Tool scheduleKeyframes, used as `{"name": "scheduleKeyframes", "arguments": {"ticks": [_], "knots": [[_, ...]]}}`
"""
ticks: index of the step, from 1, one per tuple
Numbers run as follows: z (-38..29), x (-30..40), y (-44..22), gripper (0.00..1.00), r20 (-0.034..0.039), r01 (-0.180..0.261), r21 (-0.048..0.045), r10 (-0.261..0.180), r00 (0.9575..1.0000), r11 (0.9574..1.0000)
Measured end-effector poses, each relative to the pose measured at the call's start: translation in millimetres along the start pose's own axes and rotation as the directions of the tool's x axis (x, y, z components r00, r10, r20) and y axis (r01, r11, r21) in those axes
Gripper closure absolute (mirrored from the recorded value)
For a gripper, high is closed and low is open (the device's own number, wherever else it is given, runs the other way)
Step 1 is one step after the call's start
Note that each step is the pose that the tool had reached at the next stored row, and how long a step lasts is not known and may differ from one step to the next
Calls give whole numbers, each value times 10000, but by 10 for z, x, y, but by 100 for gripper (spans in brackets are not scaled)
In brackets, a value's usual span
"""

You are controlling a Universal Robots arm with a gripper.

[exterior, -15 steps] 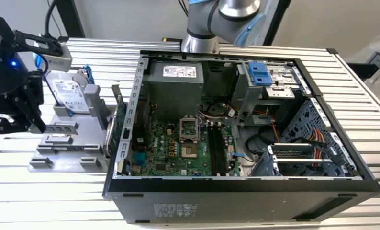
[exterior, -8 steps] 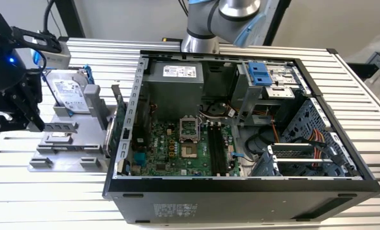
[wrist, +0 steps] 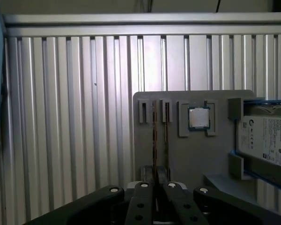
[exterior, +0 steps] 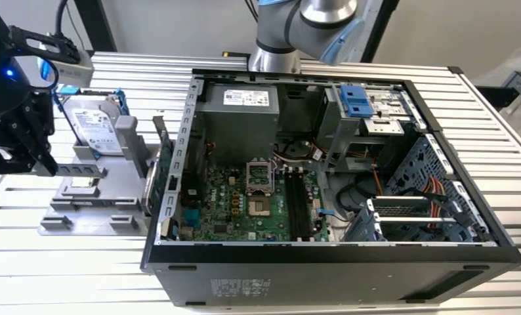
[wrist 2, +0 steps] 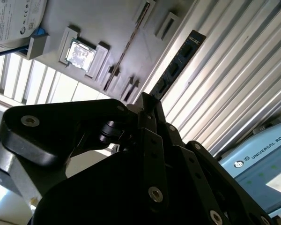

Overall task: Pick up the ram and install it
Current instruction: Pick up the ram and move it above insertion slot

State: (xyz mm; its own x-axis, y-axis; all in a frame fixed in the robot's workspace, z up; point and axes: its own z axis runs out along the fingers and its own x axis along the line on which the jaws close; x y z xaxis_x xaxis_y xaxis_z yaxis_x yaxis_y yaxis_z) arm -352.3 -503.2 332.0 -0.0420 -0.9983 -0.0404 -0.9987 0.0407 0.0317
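The ram (wrist: 154,140) is a slim dark stick held in my gripper above the grey fixture (wrist: 187,154). The first wrist view shows it edge-on as a thin line. In the second wrist view the ram (wrist 2: 178,63) shows its dark face with chips, by the fixture's (wrist 2: 107,28) border. My gripper (wrist: 154,183) holds the stick by its near end. Its black fingers (wrist 2: 145,117) lie closed with the stick between them. In the exterior view the gripper (exterior: 24,167) is at the far left, over the fixture (exterior: 94,210).
On the same fixture sit a silver hard drive in a blue frame (exterior: 94,125) and a small square processor chip (wrist: 198,117). The open computer case (exterior: 331,256) stands right beside the fixture, its motherboard's black slots (exterior: 297,207) facing up. Ribbed aluminium table (wrist: 61,131) lies all round.
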Motion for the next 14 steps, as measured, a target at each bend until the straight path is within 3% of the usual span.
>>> {"name": "scheduleKeyframes", "arguments": {"ticks": [14], "knots": [[-153, -7, 6, 100, 0, -1, 0, 1, 10000, 10000]]}}
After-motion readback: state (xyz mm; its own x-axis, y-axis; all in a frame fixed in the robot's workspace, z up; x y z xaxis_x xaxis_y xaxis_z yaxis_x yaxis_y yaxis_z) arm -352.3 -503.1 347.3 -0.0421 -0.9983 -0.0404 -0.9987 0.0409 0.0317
